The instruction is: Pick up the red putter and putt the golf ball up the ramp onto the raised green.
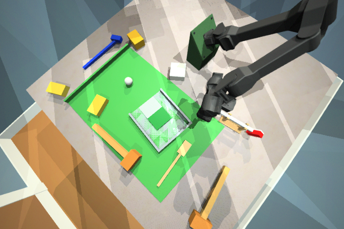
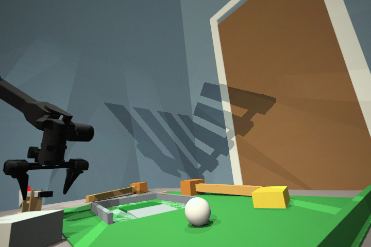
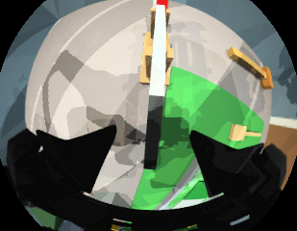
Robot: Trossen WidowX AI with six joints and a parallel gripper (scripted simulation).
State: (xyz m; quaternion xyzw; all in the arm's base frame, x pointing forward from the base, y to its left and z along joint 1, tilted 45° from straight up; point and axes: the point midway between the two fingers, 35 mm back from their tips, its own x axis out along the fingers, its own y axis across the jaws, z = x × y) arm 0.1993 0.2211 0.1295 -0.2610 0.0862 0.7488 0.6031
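Observation:
The red putter [image 1: 254,133] [image 2: 47,193] [image 3: 158,72] has a red head, a white shaft and a black grip. It rests on a tan wooden stand [image 1: 233,126] [image 3: 147,60] beside the mat's corner. My gripper [image 2: 44,195] [image 3: 154,131] is wide open and empty, pointing down over the grip end. In the wrist view the black grip runs between the spread fingers; the top view hides the grip and fingertips beneath the arm. The white golf ball [image 1: 128,80] [image 2: 197,211] sits on the green mat. The pale ramp [image 1: 150,105] [image 2: 153,211] leads to the dark green square [image 1: 159,119] inside grey walls.
A white block [image 1: 177,71] [image 2: 35,225] and a dark green wedge [image 1: 202,48] stand near the arm. Yellow blocks [image 1: 97,105] [image 1: 57,88], an orange mallet [image 1: 110,141], a tan paddle [image 1: 184,148] and a blue mallet [image 1: 99,55] lie on or around the mat. A green rail [image 1: 96,74] edges the mat.

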